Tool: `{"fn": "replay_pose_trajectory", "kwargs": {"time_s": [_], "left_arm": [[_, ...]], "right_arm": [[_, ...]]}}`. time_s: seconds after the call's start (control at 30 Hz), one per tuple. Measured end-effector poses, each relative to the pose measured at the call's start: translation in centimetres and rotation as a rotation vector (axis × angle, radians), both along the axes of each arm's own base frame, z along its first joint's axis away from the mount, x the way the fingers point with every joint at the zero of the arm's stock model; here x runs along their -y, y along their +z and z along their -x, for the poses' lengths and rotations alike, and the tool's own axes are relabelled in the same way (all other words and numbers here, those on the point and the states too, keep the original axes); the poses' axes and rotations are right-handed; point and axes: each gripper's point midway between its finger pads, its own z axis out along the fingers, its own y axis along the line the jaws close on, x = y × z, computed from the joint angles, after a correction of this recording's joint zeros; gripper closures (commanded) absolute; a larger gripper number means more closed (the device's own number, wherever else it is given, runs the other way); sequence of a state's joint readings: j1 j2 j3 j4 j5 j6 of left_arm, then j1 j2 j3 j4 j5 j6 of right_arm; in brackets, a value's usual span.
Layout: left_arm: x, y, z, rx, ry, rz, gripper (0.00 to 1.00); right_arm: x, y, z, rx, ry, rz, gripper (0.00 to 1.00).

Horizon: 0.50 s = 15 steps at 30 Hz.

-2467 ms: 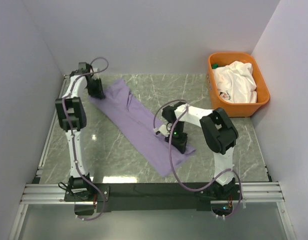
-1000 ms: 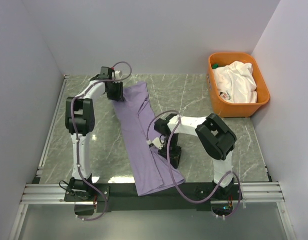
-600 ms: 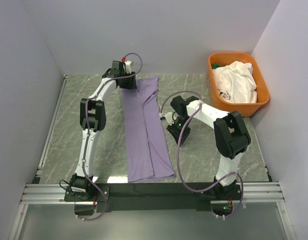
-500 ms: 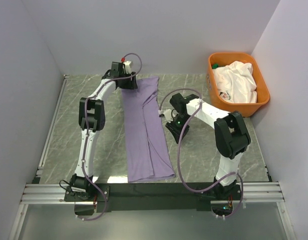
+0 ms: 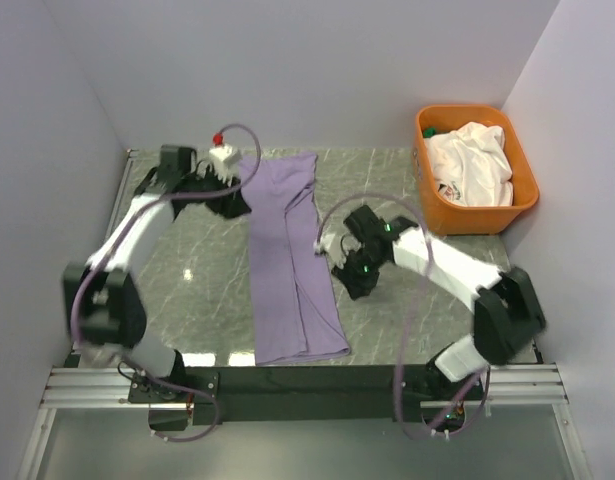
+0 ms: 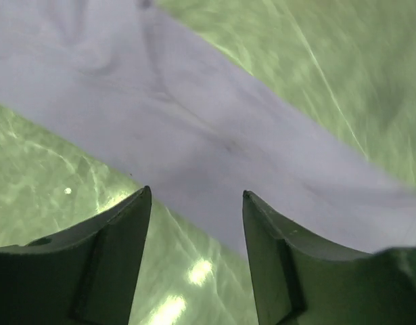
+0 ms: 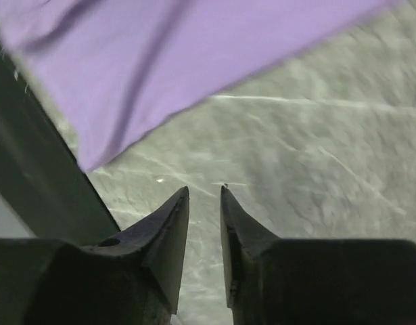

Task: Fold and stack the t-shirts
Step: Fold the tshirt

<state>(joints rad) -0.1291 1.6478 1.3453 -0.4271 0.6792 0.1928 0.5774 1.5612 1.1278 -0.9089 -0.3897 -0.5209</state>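
Observation:
The lavender t-shirt (image 5: 287,260) lies flat on the table as a long narrow folded strip, running from the far edge to the near edge. My left gripper (image 5: 234,203) hangs just left of its far end, jaws open and empty. In the left wrist view the left gripper (image 6: 197,196) looks down on the lavender cloth (image 6: 214,135) beyond its fingertips. My right gripper (image 5: 355,278) hovers over bare table just right of the strip's middle. Its jaws (image 7: 204,188) stand a narrow gap apart with nothing between them. The white t-shirt (image 5: 474,160) sits crumpled in the tub.
The orange plastic tub (image 5: 487,218) stands at the far right corner against the wall. White walls close in the table on the left, back and right. A black rail (image 5: 307,380) runs along the near edge, under the shirt's hem.
The shirt, swung from a diagonal to straight earlier, has lain still for the last half second. My left gripper has let go and drawn back left off its far end; the right has shifted slightly nearer.

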Motion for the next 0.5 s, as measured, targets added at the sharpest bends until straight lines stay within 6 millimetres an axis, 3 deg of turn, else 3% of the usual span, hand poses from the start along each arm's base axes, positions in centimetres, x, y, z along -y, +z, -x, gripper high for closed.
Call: {"fn": "replay_pose_trajectory", "kwargs": {"time_s": [0.1, 0.13, 0.2, 0.37, 0.5], "left_arm": [[-0.8, 1.9, 6.8, 0.139, -0.195, -0.060, 0.30], [-0.9, 1.6, 9.1, 0.177, -0.271, -0.086, 0.30], [-0.7, 0.1, 13.4, 0.209, -0.396, -0.125, 0.30], [1.1, -6.0, 23.5, 0.188, -0.706, -0.175, 0.31], [2.7, -8.0, 28.0, 0.219, -0.882, -0.190, 0.31]], "right_arm": [[-0.6, 0.6, 3.1, 0.164, 0.199, -0.052, 0.59], [-0.8, 0.6, 4.2, 0.213, 0.265, -0.072, 0.56], [-1.0, 0.1, 5.7, 0.296, 0.374, -0.099, 0.55], [-0.5, -2.7, 8.3, 0.446, 0.603, -0.113, 0.53], [-0.8, -4.2, 10.3, 0.499, 0.765, -0.127, 0.53]]}}
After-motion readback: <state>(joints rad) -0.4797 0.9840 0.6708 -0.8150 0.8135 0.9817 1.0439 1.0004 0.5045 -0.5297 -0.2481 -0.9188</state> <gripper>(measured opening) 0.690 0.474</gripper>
